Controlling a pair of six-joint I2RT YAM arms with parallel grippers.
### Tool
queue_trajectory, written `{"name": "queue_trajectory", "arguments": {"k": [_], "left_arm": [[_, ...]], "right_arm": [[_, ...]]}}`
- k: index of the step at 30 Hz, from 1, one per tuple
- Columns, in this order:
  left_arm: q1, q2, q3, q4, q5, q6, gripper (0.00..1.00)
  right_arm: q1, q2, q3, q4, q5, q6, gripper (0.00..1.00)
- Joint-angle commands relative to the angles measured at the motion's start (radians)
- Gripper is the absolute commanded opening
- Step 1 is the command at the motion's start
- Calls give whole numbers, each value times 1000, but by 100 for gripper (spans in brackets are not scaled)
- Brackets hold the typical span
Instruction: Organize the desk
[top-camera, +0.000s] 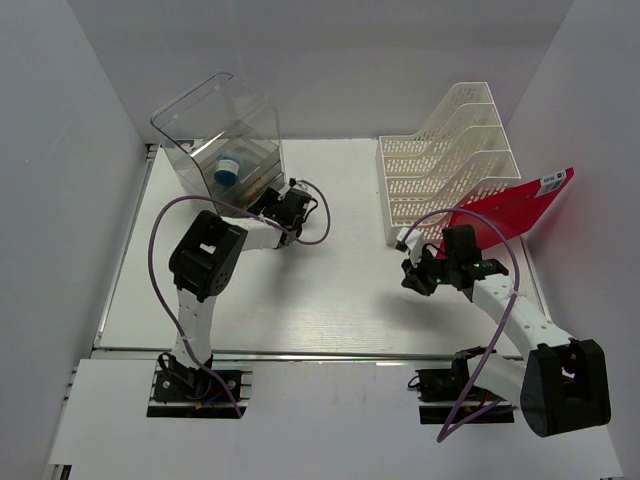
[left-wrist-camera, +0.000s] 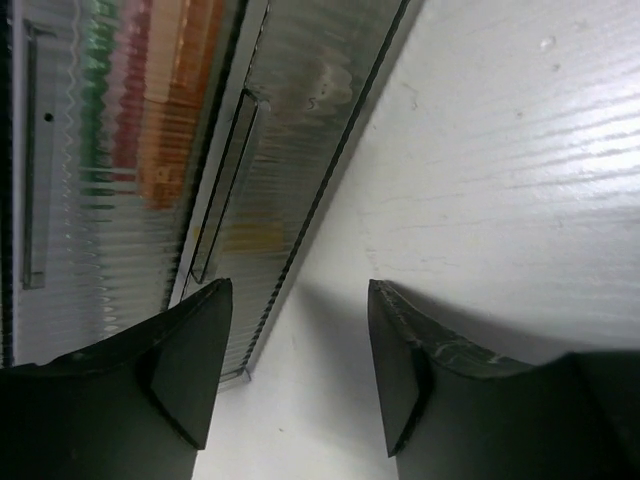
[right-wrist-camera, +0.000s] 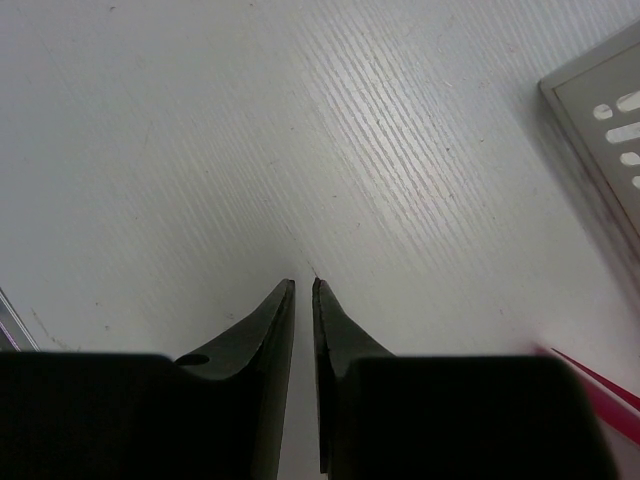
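Bench (top-camera: 330, 290): white ribbed top under both arms. Likely rigid, fixed, slick. Nothing to grasp, so handle items instead. Clear drawer box (top-camera: 225, 140) far left; left jaws open, empty, just beside it. File rack (top-camera: 450, 160) and red folder (top-camera: 515, 205) far right; right jaws nearly closed, empty.

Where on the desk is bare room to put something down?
Bare: the desk between left gripper and right gripper, and the far strip between clear drawer box and file rack. Crowded: around the rack and red folder.
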Motion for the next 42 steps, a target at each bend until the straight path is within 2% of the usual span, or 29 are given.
{"name": "queue_trajectory", "arguments": {"k": [1,10,13,14,16,17,20,23,25,26,27,28,29,31,35,38,42], "left_arm": [[10,12,35,28,-50,28,69],[19,17,57,-1,-47,26,69],[19,0,40,-9,-30,12,60],[19,-8,38,-27,-22,-6,49],[-7,-39,9,-43,22,-35,38],[-7,-52,-1,-43,39,-44,28],[-19,-120,-9,-160,152,-196,20],[-19,-234,-24,-225,339,-236,17],[-19,-313,-66,-231,513,-247,22],[-19,-397,-84,-228,581,-252,28],[-19,-443,-110,-208,643,-258,44],[-19,-489,-136,-195,754,-271,52],[-4,-576,-191,-179,822,-287,62],[-4,-650,-241,-144,933,-299,74],[-4,-773,-345,-106,1051,-293,82],[-4,-826,-402,-73,1091,-278,83],[-13,-868,-413,-101,1073,-230,83]], "right_arm": [[-3,-4,10,2,-3,-14,18],[-3,-2,10,1,0,-12,17],[-6,-4,12,1,-1,-12,17],[-6,-4,10,1,0,-14,17],[-3,-5,10,1,0,-14,17],[-3,-4,12,1,0,-12,18],[-3,-5,10,-1,0,-14,17],[-6,-5,10,-1,2,-15,20],[-6,-7,10,-4,2,-15,23],[-9,-13,10,-2,0,-17,28],[-9,-14,10,-4,0,-15,30],[-10,-19,9,-4,-3,-17,33],[-18,-27,7,-4,-4,-18,37],[-17,-33,4,-4,-8,-23,43],[-29,-24,6,-28,-30,-56,56],[-35,-11,15,-59,-52,-93,58],[-43,-4,21,-99,-93,-138,58]]}}
